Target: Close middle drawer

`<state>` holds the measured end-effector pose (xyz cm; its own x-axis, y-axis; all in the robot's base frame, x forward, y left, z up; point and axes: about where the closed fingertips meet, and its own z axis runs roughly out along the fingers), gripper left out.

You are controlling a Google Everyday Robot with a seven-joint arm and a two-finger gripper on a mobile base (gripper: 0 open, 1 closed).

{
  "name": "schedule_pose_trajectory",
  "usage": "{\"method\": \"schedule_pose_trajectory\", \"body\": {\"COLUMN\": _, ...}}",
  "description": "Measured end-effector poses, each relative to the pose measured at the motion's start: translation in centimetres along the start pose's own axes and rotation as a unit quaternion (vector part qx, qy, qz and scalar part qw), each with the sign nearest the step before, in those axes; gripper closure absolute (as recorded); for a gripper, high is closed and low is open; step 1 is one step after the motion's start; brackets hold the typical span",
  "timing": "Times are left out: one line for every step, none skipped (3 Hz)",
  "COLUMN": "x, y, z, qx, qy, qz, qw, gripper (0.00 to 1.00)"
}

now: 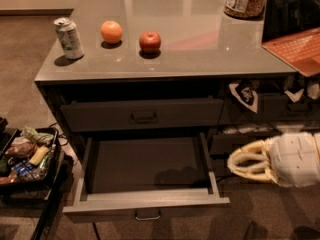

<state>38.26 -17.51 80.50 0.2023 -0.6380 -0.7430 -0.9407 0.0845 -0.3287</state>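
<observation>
Camera view: middle drawer (pixel 145 166) pulled out, long axis left-right, front facing camera; pincer (pixel 232 163) clenched, empty, right of it.

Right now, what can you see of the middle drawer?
The middle drawer is pulled well out, a wide, shallow dark grey-brown tray with a flat, bare floor and low walls. Its low front panel carries a small loop pull at centre. It sits level below the closed upper drawer. The gripper hangs off its right side, apparently not touching.
</observation>
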Motion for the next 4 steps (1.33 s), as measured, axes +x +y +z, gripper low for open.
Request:
{"method": "schedule_pose_trajectory", "body": {"x": -0.5, "y": 0.8, "z": 0.1, "qx": -0.017, "qy": -0.008, "qz": -0.002, "qw": 0.9998, "gripper": 1.0}}
{"method": "schedule_pose_trajectory", "body": {"x": -0.6, "y": 0.8, "z": 0.1, "qx": -0.017, "qy": -0.007, "qz": -0.003, "qw": 0.9998, "gripper": 1.0}}
{"method": "schedule_pose_trajectory", "body": {"x": 0.4, "y": 1.7, "z": 2.2, "qx": -0.015, "qy": 0.005, "qz": 0.007, "qw": 0.9999, "gripper": 1.0}}
{"method": "schedule_pose_trajectory", "body": {"x": 2.8, "y": 3.4, "z": 5.2, "qx": -0.015, "qy": 0.009, "qz": 0.029, "qw": 0.9994, "gripper": 1.0}}
